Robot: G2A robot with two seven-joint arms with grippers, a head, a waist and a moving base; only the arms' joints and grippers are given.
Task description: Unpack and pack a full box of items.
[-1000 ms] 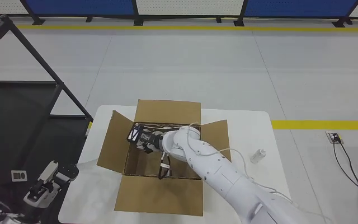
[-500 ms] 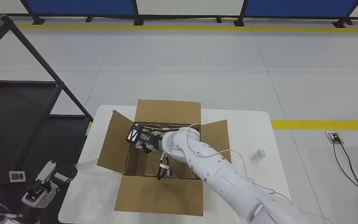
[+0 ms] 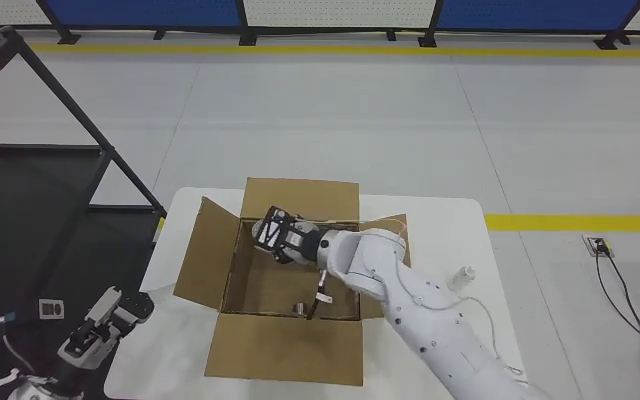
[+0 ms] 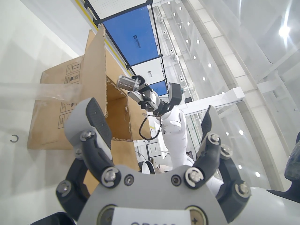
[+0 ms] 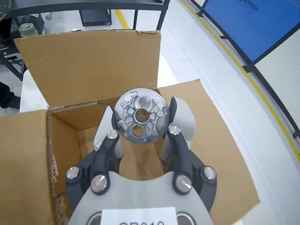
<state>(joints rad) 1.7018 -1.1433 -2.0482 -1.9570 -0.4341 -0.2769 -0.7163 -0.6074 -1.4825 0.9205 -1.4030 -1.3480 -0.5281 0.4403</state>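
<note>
Open brown corrugated-cardboard box (image 3: 283, 350) with all four flaps folded outward, standing on a white rectangular table (image 3: 180, 230). The right gripper (image 3: 272, 230) is over the box's open interior, close to the far wall. Its jaws are clamped on the rim of a grey cast-metal disc (image 5: 140, 127) that has a central round hole and raised ribs on its face. In the right wrist view the right gripper (image 5: 143, 114) holds the disc from both sides, with the box (image 5: 89, 64) and its bare cardboard floor below. The left wrist view shows the disc (image 4: 126, 83) edge-on, at the tip of the right gripper (image 4: 131, 86) and beyond the box (image 4: 56, 90).

The left gripper (image 3: 105, 325) is raised beside the table's near-left corner, well apart from the box. Its jaws stand wide apart with nothing between them (image 4: 151, 115). A small clear plastic bottle (image 3: 460, 277) rests on the table to the right of the box, apart from it.
</note>
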